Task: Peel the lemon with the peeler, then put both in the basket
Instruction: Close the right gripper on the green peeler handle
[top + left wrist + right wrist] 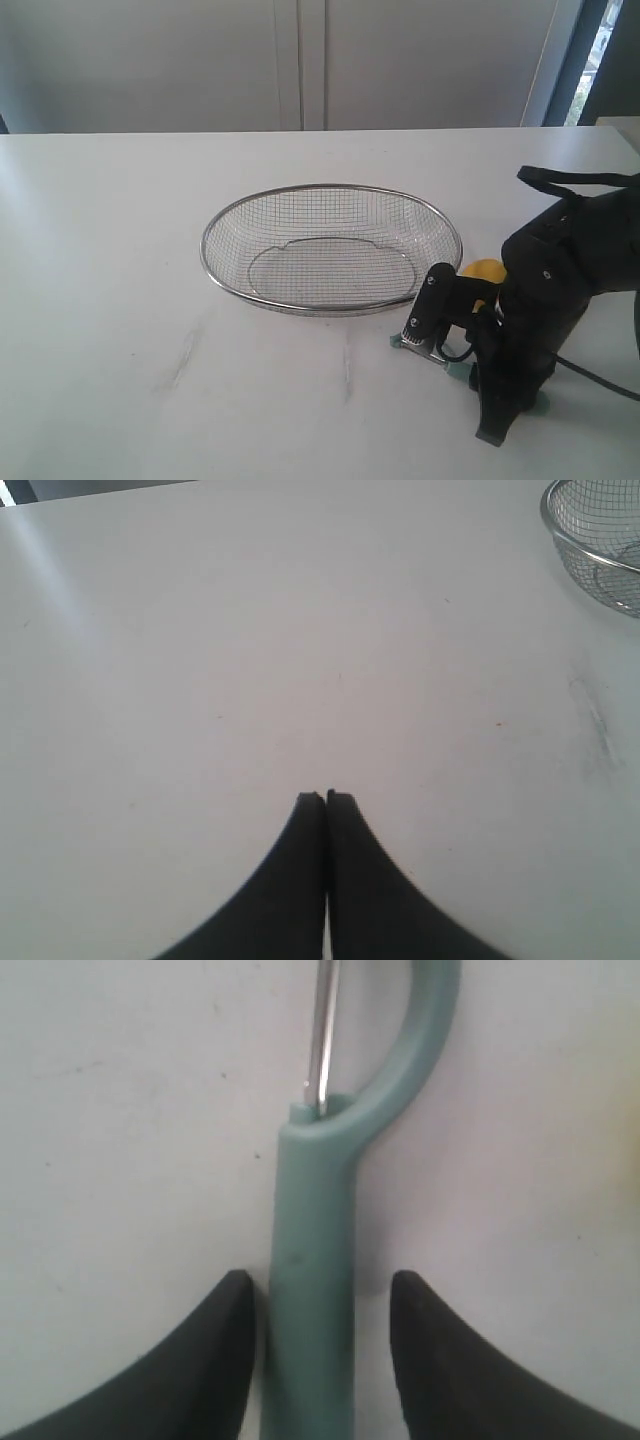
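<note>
The pale teal peeler [312,1260] lies flat on the white table, its metal blade [322,1030] pointing away from my right gripper [320,1290]. That gripper is open and straddles the handle: one finger [225,1360] sits close beside it, the other stands clear with a gap. In the exterior view the right gripper [495,425] is down at the table over the peeler [412,342], just right of the wire basket [330,187]. The yellow lemon [482,271] peeks out behind the arm, beside the basket. My left gripper [326,798] is shut and empty over bare table.
The basket's rim [560,535] shows at one corner of the left wrist view, well away from the left gripper. A black cable [600,378] trails from the right arm across the table. The left arm is outside the exterior view.
</note>
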### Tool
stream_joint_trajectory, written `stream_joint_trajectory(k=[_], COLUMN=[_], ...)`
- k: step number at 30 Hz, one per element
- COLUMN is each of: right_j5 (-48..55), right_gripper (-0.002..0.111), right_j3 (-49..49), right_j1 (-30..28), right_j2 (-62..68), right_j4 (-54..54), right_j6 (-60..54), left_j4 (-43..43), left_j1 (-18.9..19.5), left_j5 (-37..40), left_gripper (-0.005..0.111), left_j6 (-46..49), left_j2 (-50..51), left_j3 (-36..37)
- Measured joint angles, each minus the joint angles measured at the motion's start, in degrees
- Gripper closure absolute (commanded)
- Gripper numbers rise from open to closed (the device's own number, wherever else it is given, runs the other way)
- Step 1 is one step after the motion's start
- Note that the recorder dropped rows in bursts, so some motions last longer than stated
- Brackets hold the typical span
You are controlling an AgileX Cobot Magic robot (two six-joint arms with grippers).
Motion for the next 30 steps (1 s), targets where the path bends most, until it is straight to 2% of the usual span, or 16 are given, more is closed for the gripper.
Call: stream_joint_trajectory(k=[2, 5, 11, 22, 30], right_j5=[0.12, 0.12, 0.60, 6.79, 12.33], right_gripper=[0.068, 0.076, 0.108, 0.108, 0.108], right_j3=[-0.13, -0.13, -0.13, 0.14, 0.14], right_j1=[0.00, 0.00, 0.00, 0.00, 0.00], right_j2=[0.00, 0.00, 0.26, -3.72, -12.49], right_j4=[0.00, 0.11, 0.68, 1.91, 9.03], right_j6=[0.00, 0.00, 0.00, 0.00, 0.01], left_j4=[0.00, 0.00, 0.00, 0.00, 0.00], left_j1=[0.00, 0.00, 0.00, 0.00, 0.00], left_j5=[0.00, 0.00, 0.00, 0.00, 0.00], left_gripper=[0.107, 0.107, 0.107, 0.107, 0.107], left_j6=[0.00, 0.00, 0.00, 0.00, 0.00], left_j2=[0.00, 0.00, 0.00, 0.00, 0.00], left_j3=[0.00, 0.00, 0.00, 0.00, 0.00])
